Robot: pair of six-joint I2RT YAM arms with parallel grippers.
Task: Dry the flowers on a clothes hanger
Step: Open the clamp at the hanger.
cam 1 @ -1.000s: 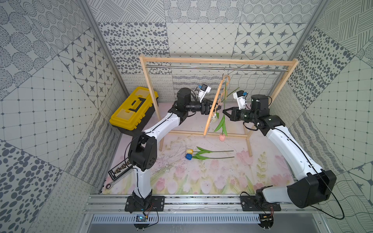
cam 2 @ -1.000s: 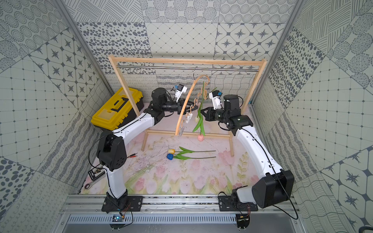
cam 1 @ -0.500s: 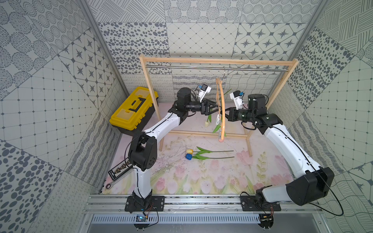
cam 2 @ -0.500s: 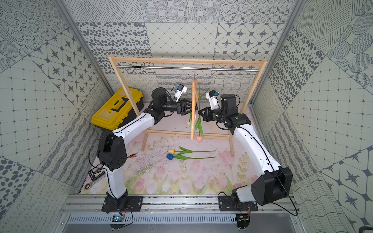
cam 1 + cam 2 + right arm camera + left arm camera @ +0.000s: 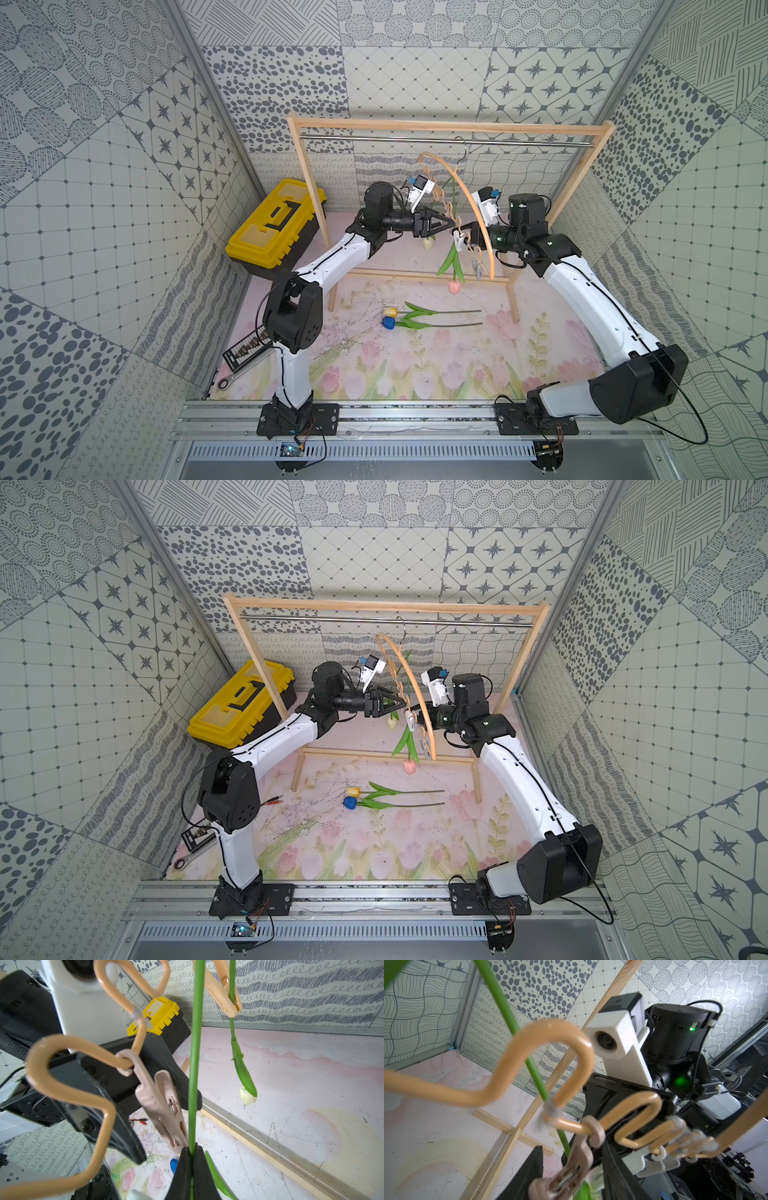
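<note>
Clothes hanger (image 5: 554,1025) tan, its clothespin (image 5: 160,1105) pinkish-beige. Flowers (image 5: 194,1064): stems & leaves green; heads = pink tulip (image 5: 454,286) & cream tulip (image 5: 427,244) far, yellow-orange tulip (image 5: 390,311) & blue tulip (image 5: 388,322) nearer. Mat (image 5: 415,374) pale pink w/ printed pink tulips, green leaves. Toolbox (image 5: 270,232) at left: yellow lid, black base. Frame (image 5: 449,124) light wood. Walls (image 5: 415,83) white w/ grey dots, stars, grids, squiggles. Arms (image 5: 590,299) white + black.

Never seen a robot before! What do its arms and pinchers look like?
The left arm and right arm are white tubes between chunky black joints, with thin black cables looping alongside. The left tool and right tool each have two black tapering fingers and carry a white boxy camera. A green light glows on the right wrist.
</note>
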